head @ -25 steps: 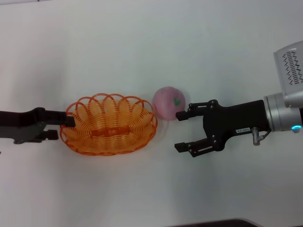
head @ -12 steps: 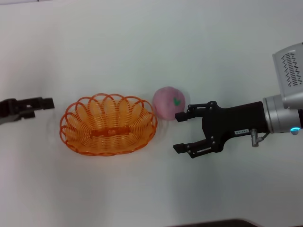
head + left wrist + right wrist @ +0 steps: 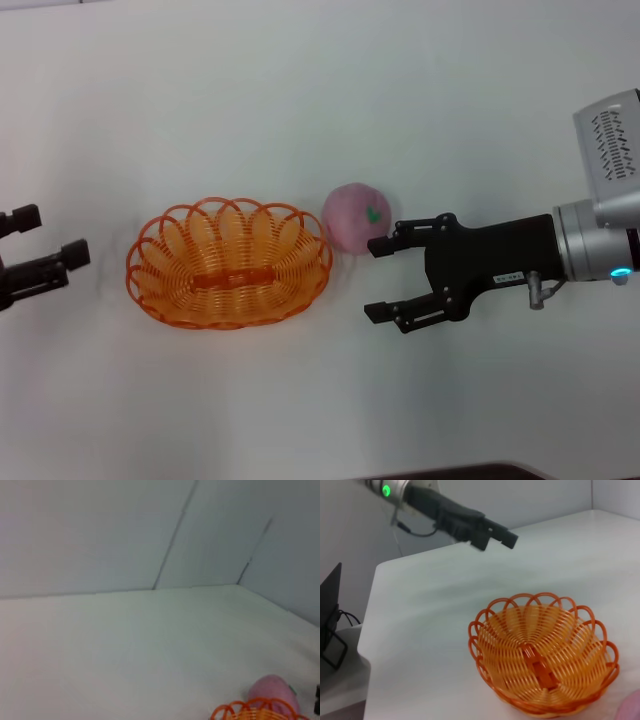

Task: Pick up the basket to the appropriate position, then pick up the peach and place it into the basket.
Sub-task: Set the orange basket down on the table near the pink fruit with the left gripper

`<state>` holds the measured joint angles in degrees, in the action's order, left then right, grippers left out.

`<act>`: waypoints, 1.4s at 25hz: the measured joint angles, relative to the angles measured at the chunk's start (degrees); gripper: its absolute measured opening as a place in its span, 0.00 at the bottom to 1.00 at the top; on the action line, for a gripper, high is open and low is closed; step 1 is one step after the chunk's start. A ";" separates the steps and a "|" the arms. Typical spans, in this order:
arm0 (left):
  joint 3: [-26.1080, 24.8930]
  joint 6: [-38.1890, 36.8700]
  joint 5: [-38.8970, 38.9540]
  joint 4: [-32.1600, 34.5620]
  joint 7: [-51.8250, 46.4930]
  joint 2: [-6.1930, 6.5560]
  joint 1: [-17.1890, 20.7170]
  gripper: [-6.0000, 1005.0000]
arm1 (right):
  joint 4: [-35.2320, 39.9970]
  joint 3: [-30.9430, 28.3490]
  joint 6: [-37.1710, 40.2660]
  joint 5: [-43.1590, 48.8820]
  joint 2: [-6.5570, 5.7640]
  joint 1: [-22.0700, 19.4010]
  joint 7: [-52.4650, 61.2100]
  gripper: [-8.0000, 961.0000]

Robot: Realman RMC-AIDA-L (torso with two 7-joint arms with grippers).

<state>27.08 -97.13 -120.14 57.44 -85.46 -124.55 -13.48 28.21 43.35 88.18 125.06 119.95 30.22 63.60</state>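
The orange wire-loop basket (image 3: 230, 280) sits empty on the white table, left of centre. The pink peach (image 3: 357, 216) with its green leaf mark rests just off the basket's right rim. My right gripper (image 3: 375, 278) is open and empty; its far finger is close beside the peach's near right side. My left gripper (image 3: 50, 236) is open and empty at the far left edge, clear of the basket. The right wrist view shows the basket (image 3: 540, 667), the left gripper (image 3: 497, 540) beyond it and an edge of the peach (image 3: 632, 707). The left wrist view shows the peach (image 3: 272, 692) and the basket rim (image 3: 250, 711).
The white table (image 3: 300, 100) stretches around both objects. In the right wrist view a table edge (image 3: 370, 630) runs past the basket, with a dark stand (image 3: 330, 625) beyond it. A dark strip (image 3: 450, 472) shows at the table's near edge.
My left gripper has let go of the basket's left rim, pulled back to the left and now stands open. My right gripper has hardly moved. The basket and peach have stayed put.
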 joint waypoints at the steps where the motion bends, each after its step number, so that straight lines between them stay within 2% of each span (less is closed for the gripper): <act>1: -0.70 -0.28 0.85 -1.14 3.06 0.00 0.32 0.91 | 0.00 -0.08 -0.02 0.00 -0.02 0.00 -0.01 0.90; 6: -4.44 -3.94 2.77 -6.48 20.86 0.11 1.90 0.91 | 0.00 -0.15 -0.12 0.00 0.03 -0.07 -0.12 0.90; 13: -4.43 -4.32 -0.13 -10.12 28.98 -0.01 4.60 0.91 | 0.00 -0.11 -0.13 0.00 0.04 -0.09 -0.22 0.90; 23: -5.58 -1.67 -3.09 -17.01 34.32 0.03 6.70 0.91 | -0.09 -0.14 -0.31 0.00 0.02 -0.17 -0.37 0.90; 35: -5.78 -3.47 -3.17 -17.66 33.76 0.13 6.69 0.91 | -0.09 -0.25 -0.45 0.00 0.02 -0.09 -0.41 0.90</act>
<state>21.30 -100.60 -123.31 39.78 -51.70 -124.42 -6.79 28.12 43.10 87.74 125.07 119.97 30.13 63.19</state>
